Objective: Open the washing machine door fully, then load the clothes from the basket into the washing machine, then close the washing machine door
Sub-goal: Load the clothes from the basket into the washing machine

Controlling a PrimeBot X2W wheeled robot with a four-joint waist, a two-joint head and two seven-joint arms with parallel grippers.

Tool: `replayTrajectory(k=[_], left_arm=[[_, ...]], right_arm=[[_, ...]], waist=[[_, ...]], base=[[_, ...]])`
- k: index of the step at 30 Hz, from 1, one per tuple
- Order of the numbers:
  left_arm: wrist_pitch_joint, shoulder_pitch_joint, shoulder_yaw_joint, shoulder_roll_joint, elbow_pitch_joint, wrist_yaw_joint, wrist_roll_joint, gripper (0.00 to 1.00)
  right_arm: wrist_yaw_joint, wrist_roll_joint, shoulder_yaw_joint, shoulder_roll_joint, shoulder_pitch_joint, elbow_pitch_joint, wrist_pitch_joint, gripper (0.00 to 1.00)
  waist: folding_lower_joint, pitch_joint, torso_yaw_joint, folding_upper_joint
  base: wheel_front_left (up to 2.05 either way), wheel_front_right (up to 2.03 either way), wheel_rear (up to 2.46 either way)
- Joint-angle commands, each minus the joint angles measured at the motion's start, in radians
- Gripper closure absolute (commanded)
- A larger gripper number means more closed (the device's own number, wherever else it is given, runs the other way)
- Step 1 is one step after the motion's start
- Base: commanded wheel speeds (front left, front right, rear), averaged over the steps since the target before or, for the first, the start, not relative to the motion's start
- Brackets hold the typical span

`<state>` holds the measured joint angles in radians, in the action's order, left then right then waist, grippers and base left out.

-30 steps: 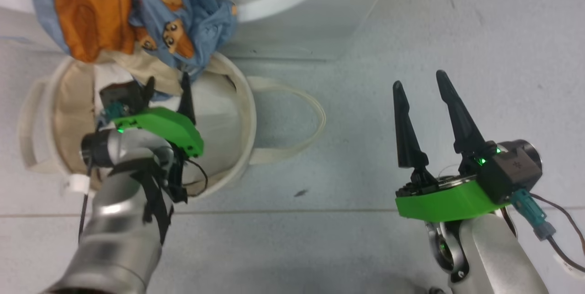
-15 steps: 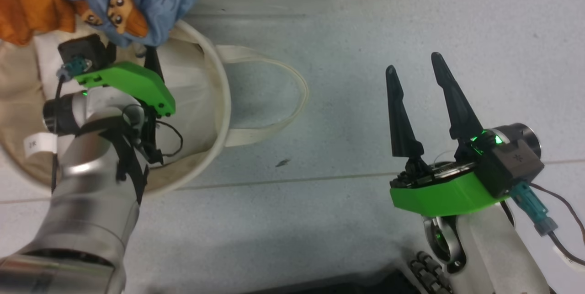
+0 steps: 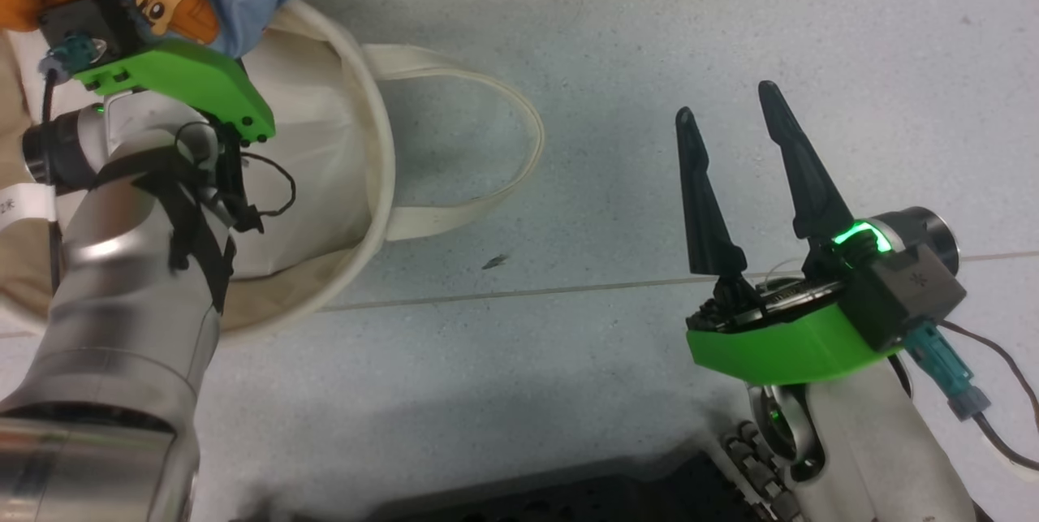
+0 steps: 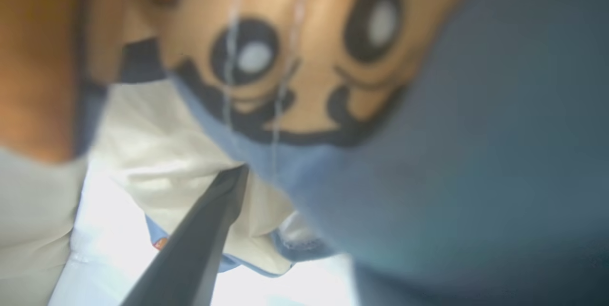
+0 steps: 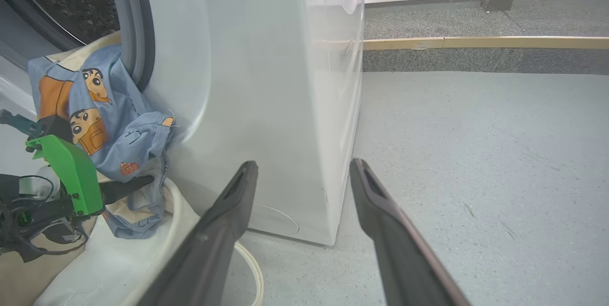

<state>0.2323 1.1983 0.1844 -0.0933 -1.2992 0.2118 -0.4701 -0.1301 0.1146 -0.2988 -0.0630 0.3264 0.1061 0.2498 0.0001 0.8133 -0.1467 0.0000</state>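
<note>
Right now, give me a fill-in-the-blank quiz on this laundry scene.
The clothes hang from the washing machine down into the ____.
The right gripper stands ____, holding nothing.
One loop handle lies flat on the ____.
Missing words: basket; open; floor.

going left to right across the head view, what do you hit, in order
basket → loop handle → floor → right tool, open, fingers pointing up the picture
</note>
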Motion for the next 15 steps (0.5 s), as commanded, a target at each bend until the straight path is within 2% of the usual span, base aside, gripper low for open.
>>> replayTrajectory(k=[1,8,15], left_arm=[[0.018,0.018,-0.02,-0.038,0.01,-0.012,-0.013,0.99],[0.028,-0.004,-0.022,-0.018,0.02,-0.052,-0.019,1.0],[0.029,-0.119,-0.075,-0.019,0.245,-0.069,0.03,1.0]], right_arm=[[-0.001,-0.01,-0.02,0.003,-0.024,0.036,0.012,0.0],[-0.001,-0.013,-0.016,-0.003,-0.027,0.032,0.012,0.0],[-0.001,-0.003,-0.029,-0.005,-0.026,0.015,0.012,0.0]], waist=[[-0.0001,-0.001,0.006,0.0],[-0.0001,-0.031,0.037,0.0],[-0.0001,-0.105,0.071,0.0]], base=[[0.0,0.0,0.0],[0.0,0.0,0.0],[0.0,0.0,0.0]])
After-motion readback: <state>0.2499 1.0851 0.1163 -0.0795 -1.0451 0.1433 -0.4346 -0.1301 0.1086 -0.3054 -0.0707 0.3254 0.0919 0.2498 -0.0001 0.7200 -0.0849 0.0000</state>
